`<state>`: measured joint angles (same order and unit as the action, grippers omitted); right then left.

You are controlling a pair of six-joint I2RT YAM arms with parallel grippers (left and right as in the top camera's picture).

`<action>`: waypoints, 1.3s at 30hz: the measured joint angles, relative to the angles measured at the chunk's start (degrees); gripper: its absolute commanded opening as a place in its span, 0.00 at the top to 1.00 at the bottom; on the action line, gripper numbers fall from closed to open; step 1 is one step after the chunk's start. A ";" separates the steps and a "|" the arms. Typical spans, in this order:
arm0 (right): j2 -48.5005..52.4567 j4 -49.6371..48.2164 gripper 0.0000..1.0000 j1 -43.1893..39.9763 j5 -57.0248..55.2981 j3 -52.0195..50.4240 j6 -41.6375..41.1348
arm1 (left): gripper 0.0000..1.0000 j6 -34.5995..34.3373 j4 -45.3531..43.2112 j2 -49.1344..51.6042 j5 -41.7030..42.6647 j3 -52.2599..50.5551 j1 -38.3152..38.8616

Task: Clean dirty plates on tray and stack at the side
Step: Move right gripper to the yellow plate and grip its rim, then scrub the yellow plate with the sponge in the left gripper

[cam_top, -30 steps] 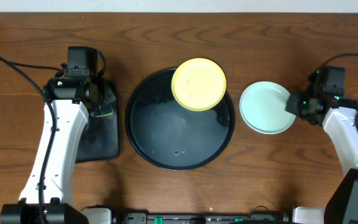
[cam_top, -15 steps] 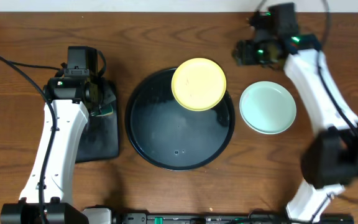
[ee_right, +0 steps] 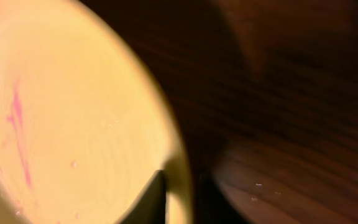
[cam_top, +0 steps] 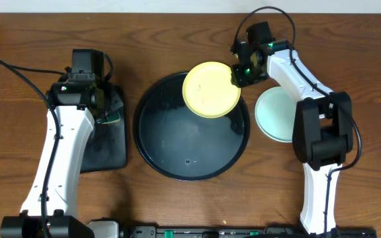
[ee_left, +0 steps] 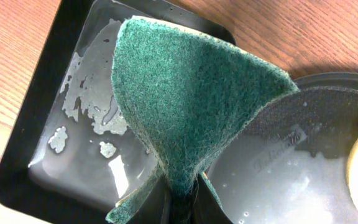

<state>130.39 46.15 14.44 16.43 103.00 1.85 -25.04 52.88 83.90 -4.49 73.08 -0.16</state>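
I'm swinging my right gripper [cam_top: 236, 72] in from the mint stack [cam_top: 273, 120] onto the yellow plate [cam_top: 209, 89] rim, upper centre on the tray [cam_top: 177, 155]. Whether it's clamping, I cannot tell. My left gripper [ee_left: 182, 208] is pinching the sponge [ee_left: 185, 106], ready for scrubbing.

You've got 1 yellow plate [cam_top: 210, 89], 1 mint plate [cam_top: 273, 118] in view, 1 round tray [cam_top: 184, 149], 1 rect. tray [cam_top: 111, 145], 1 green scrub pad [ee_left: 185, 93], and 2 arms: left arm [cam_top: 61, 145], right arm [cam_top: 306, 76].
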 measured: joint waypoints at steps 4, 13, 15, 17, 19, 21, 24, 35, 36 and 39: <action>0.07 0.37 0.99 0.00 0.26 0.48 0.11 | 0.93 0.00 0.00 0.00 0.02 0.00 0.00; -3.26 4.76 0.99 0.02 -0.33 0.52 -2.54 | 0.92 0.00 -0.02 0.00 0.00 0.00 0.00; -5.62 7.02 0.99 0.04 -0.28 0.52 -4.42 | 0.93 0.00 0.00 0.00 0.00 0.00 0.00; -8.55 10.91 0.99 0.39 -0.07 0.55 -7.34 | 0.93 0.00 0.00 0.00 0.00 0.00 0.24; -10.60 13.60 0.99 1.22 0.20 0.57 -9.25 | 0.93 0.00 -0.07 0.00 0.00 0.00 0.66; -11.28 15.04 0.99 2.56 0.52 0.48 -10.67 | 0.93 0.00 -0.39 0.00 0.00 -0.02 1.40; -11.13 14.36 0.99 5.14 0.79 -2.08 -12.48 | 0.93 0.00 -0.76 0.13 0.00 -0.04 2.97; -10.01 1.16 0.99 10.08 1.88 -18.27 -18.95 | 0.92 0.28 -4.39 6.14 2.43 -0.17 10.01; -9.99 0.20 0.99 10.08 2.08 -19.10 -19.23 | 0.92 0.68 -5.01 6.67 3.06 -0.22 10.82; -10.01 -1.51 0.99 10.08 2.99 -20.70 -19.69 | 0.92 1.57 -6.73 8.44 5.07 -0.24 13.60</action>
<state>120.38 44.64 24.51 19.42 82.30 -17.85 -23.46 46.15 92.33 0.58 72.84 13.43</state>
